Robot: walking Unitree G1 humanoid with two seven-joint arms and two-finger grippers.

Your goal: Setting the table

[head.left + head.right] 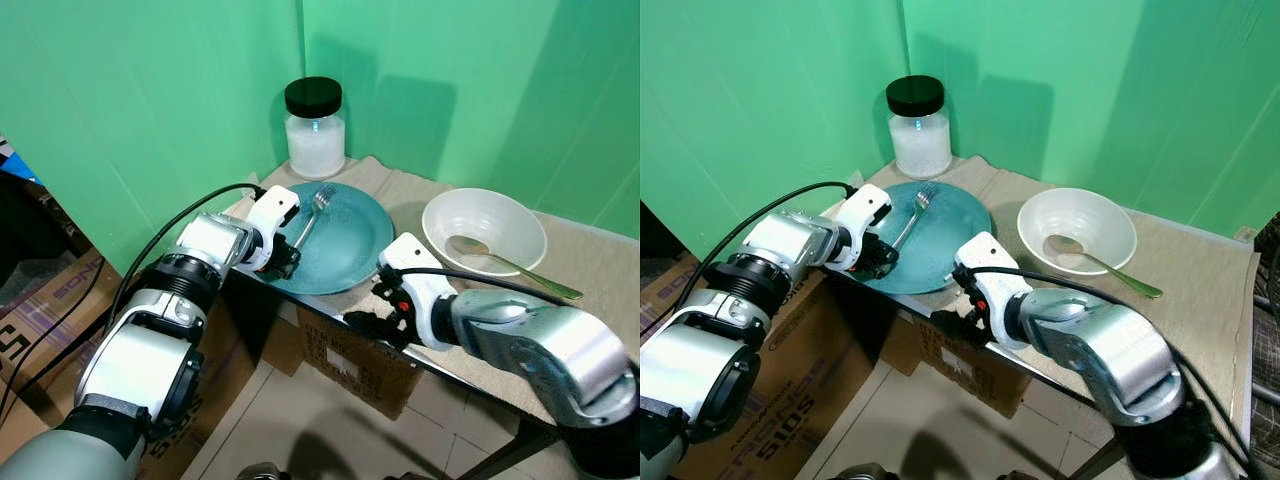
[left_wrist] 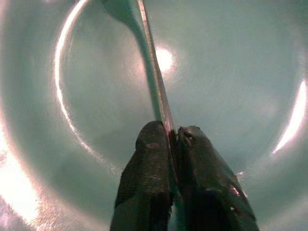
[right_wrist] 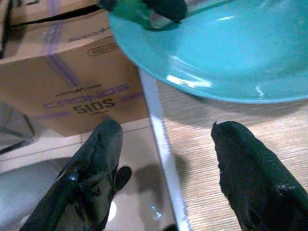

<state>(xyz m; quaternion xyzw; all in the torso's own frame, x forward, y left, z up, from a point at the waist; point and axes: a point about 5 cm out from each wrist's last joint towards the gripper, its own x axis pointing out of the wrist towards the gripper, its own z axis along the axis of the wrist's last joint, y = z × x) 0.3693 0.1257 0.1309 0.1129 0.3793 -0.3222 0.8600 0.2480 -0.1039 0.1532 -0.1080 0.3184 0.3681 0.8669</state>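
Observation:
A teal plate (image 1: pixel 350 240) lies at the table's near left corner, its rim past the edge. A silver fork (image 1: pixel 312 212) rests across it, tines toward the jar. My left gripper (image 1: pixel 283 262) is shut on the fork's handle end at the plate's near-left rim; the wrist view shows both fingers (image 2: pixel 149 183) pinching the thin handle (image 2: pixel 156 82). My right gripper (image 1: pixel 378 312) hangs open at the table's front edge just below the plate, fingers (image 3: pixel 250 168) spread with nothing between them. A white bowl (image 1: pixel 484 230) to the right holds a spoon (image 1: pixel 510 262).
A glass jar with a black lid (image 1: pixel 315 128) stands in the back corner against the green backdrop. A woven mat (image 1: pixel 600 260) covers the table. Cardboard boxes (image 1: pixel 360 360) sit under the table and at the left (image 1: pixel 60 300) on the tiled floor.

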